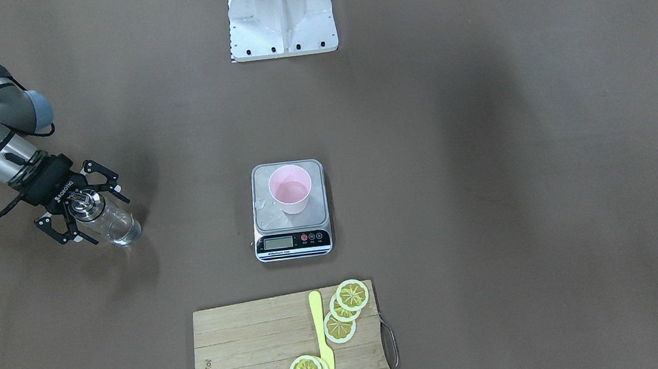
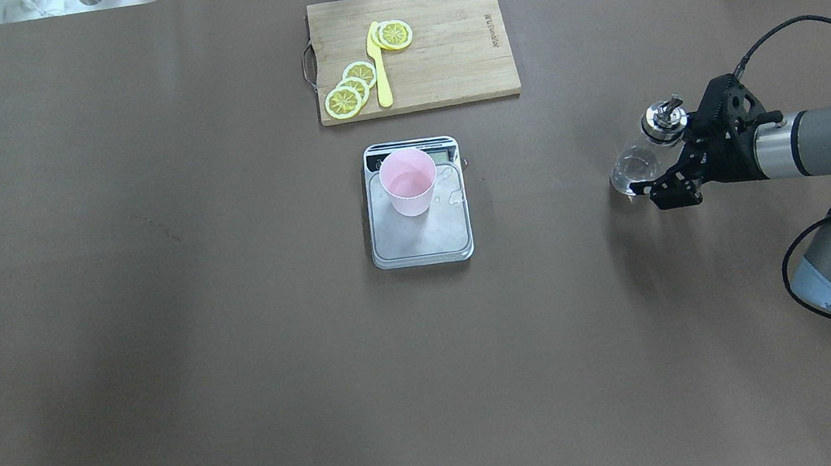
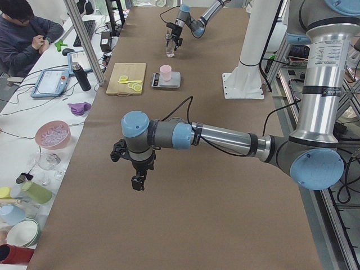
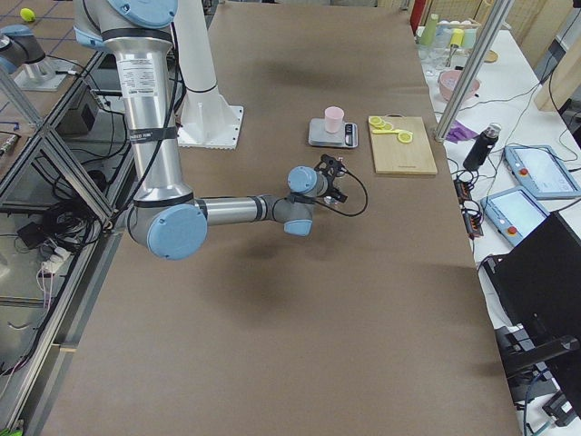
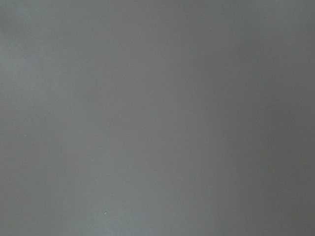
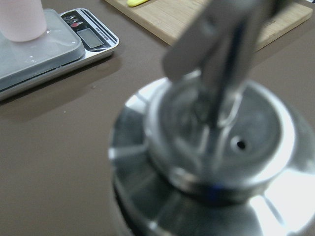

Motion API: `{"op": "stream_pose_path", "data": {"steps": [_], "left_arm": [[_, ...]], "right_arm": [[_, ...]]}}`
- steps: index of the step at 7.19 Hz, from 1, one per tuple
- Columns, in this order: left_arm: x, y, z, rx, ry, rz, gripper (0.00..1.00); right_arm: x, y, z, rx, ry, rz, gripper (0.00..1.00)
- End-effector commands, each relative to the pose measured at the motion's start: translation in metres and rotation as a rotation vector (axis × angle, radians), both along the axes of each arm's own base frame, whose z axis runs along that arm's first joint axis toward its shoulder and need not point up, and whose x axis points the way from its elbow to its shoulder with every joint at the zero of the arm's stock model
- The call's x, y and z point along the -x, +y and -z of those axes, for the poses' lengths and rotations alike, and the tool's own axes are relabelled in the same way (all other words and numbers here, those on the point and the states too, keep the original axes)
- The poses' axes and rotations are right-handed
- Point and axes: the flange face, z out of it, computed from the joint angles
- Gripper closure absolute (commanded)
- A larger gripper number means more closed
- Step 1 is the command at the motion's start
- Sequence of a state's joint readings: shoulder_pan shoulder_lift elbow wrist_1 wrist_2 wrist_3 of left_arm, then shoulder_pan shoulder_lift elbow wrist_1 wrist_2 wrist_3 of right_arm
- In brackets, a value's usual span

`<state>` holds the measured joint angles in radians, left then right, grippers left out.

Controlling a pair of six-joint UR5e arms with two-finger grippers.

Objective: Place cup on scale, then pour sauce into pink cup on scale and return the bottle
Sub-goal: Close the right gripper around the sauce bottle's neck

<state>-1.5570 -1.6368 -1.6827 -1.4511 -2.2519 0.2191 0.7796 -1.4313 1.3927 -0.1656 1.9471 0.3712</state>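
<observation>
Evidently the grasping step: bottle [image 1: 119, 228] stands on the table, well apart from scale [image 1: 318, 210] and cup [image 1: 290, 190]. Right gripper [image 1: 97, 215] fingers are spread around it. Should close on the bottle without clipping the spout.

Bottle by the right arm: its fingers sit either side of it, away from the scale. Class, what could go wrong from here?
1. The right gripper's fingers flank the upright bottle closely; they do not grip it yet. A skewed or sideways grasp could knock it over.
2. Droplets lie on the scale beside the cup; the wet platform might distort the reading.
</observation>
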Motion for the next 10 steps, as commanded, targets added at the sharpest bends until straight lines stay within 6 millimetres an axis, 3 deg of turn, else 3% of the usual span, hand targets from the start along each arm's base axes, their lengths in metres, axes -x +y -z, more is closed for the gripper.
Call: {"op": "stream_pose_path", "data": {"steps": [1,2,3,6,7,8,10], "left_arm": [[0.0000,0.0000,0.0001,0.001,0.000,0.001,0.02],[0.0000,0.0000,0.0001,0.002,0.000,0.002,0.02],[0.0000,0.0000,0.0001,0.002,0.000,0.002,0.02],[0.0000,0.0000,-0.0007,0.003,0.000,0.002,0.02],[0.0000,0.0000,-0.0007,0.003,0.000,0.002,0.02],[0.0000,-0.0001,-0.0005,0.002,0.000,0.002,0.02],[0.0000,-0.0001,-0.0005,0.002,0.000,0.002,0.02]], "right_arm": [[0.0031,-0.0007,0.0028,-0.004,-0.003,0.001,0.02],[0.0038,-0.0003,0.0028,-0.004,-0.003,0.001,0.06],[0.0040,-0.0002,0.0026,-0.003,-0.002,0.003,0.19],[0.0039,0.0000,0.0042,-0.007,-0.003,0.005,0.80],[0.0030,-0.0005,0.0043,-0.009,-0.004,0.002,0.95],[0.0022,-0.0009,0.0059,-0.011,-0.006,0.000,1.00],[-0.0052,-0.0047,0.0022,-0.004,0.006,-0.006,1.00]]}}
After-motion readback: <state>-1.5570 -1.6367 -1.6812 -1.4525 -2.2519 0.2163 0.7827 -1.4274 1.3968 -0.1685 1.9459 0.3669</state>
